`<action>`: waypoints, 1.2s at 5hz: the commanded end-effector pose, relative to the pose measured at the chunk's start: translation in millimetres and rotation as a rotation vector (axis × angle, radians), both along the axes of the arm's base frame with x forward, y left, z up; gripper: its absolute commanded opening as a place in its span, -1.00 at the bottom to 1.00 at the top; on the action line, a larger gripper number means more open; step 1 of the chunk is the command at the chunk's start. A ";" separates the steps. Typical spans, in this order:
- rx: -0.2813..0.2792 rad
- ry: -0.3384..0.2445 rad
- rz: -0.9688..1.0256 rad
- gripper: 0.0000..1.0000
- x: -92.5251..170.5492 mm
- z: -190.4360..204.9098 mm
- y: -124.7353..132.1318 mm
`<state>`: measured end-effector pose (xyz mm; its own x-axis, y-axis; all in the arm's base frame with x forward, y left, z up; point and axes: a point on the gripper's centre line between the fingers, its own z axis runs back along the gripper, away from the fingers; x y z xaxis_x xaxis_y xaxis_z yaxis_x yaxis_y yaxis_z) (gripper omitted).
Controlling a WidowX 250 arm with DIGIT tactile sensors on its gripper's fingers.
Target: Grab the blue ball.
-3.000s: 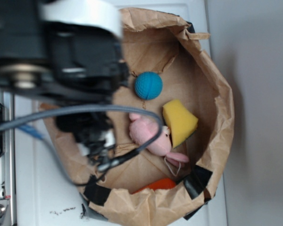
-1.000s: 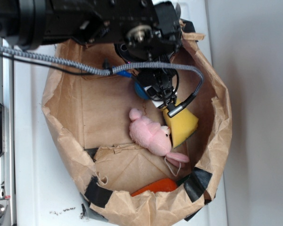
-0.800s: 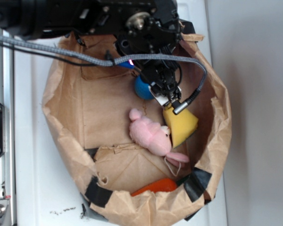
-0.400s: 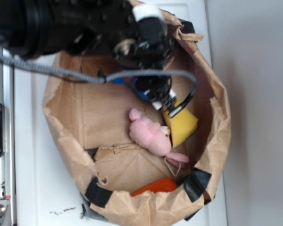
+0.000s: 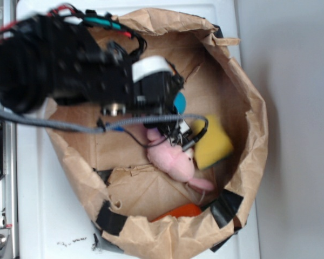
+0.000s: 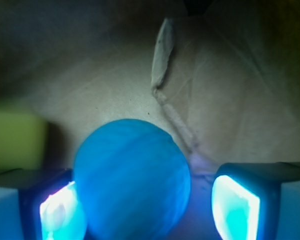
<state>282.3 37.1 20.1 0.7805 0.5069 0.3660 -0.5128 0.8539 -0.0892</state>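
So the hand (image 6: 140,210) sits down in the paper bag (image 5: 248,108), fingers (image 6: 237,210) spread, not yet clenched, straddling the blue ball (image 6: 132,182), left pad seemingly touching it, ready to squeeze.

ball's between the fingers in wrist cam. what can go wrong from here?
1. The blue ball sits off-centre: against the left-side finger, with a gap to the other. Closing may squeeze it out sideways, since it is round.
2. In the exterior view the gripper is right beside the pink plush toy and yellow sponge; either could get nudged or caught.
3. The arm reaches inside the paper bag, so lifting may snag its crumpled wall.
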 end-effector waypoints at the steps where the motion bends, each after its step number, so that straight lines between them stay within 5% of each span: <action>1: -0.006 0.011 0.006 -1.00 1.7 4.3 -0.8; 4: -0.124 0.130 -0.087 -1.00 -20.3 80.5 3.3; 6: -0.061 0.187 -0.094 -1.00 -28.0 132.4 -6.3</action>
<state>245.9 29.4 135.0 0.8878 0.4458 0.1145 -0.4454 0.8948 -0.0300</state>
